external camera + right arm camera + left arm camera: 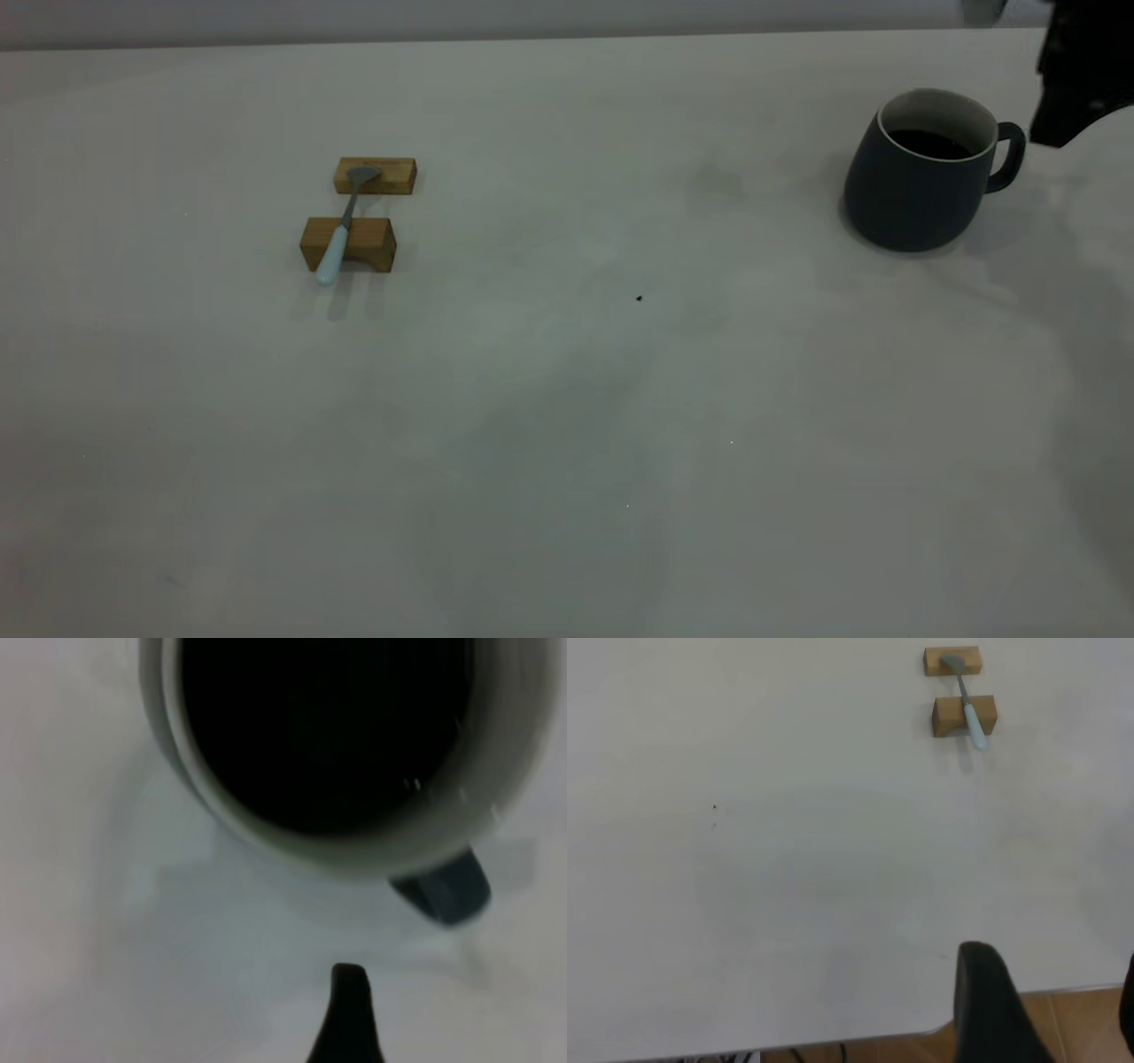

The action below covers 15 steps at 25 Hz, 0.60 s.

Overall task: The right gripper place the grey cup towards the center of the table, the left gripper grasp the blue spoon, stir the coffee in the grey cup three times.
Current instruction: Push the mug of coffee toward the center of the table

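Note:
The grey cup [917, 190] stands at the far right of the table [567, 399], its handle [1010, 155] turned to the right and dark coffee [930, 143] inside. My right gripper [1076, 84] hovers just right of and above the handle, not touching it. In the right wrist view only one dark finger [350, 1014] shows, apart from the handle [447, 890], with nothing held. The blue spoon [341, 230] lies across two wooden blocks at left centre. My left gripper [1059, 1010] hangs open over the table's edge, far from the spoon [970, 713].
The two brown wooden blocks [350, 244] [376, 175] carry the spoon, bowl on the far one. A tiny dark speck [639, 299] marks the table's middle. Brown floor [1081, 1028] shows past the table's edge in the left wrist view.

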Available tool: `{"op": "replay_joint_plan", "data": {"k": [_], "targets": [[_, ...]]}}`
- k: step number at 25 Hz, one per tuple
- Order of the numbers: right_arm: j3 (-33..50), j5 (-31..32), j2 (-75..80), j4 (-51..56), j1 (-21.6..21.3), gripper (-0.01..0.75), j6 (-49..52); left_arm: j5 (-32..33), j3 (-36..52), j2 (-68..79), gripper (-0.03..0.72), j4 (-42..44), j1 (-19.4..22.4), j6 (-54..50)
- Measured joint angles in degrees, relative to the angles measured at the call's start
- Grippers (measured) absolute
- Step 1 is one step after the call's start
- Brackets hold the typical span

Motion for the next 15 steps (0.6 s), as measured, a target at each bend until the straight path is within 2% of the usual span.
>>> {"op": "replay_joint_plan", "data": {"k": [7, 15], "targets": [[-0.18, -6.16, 4.08, -0.51, 1.1, 0.672, -7.34, 0.02, 0.0, 0.0, 0.432, 0.0, 0.0, -0.05], [-0.24, -8.33, 5.15, -0.87, 3.42, 0.623, -10.1, 0.02, 0.0, 0.0, 0.432, 0.0, 0.0, -0.05]]}}
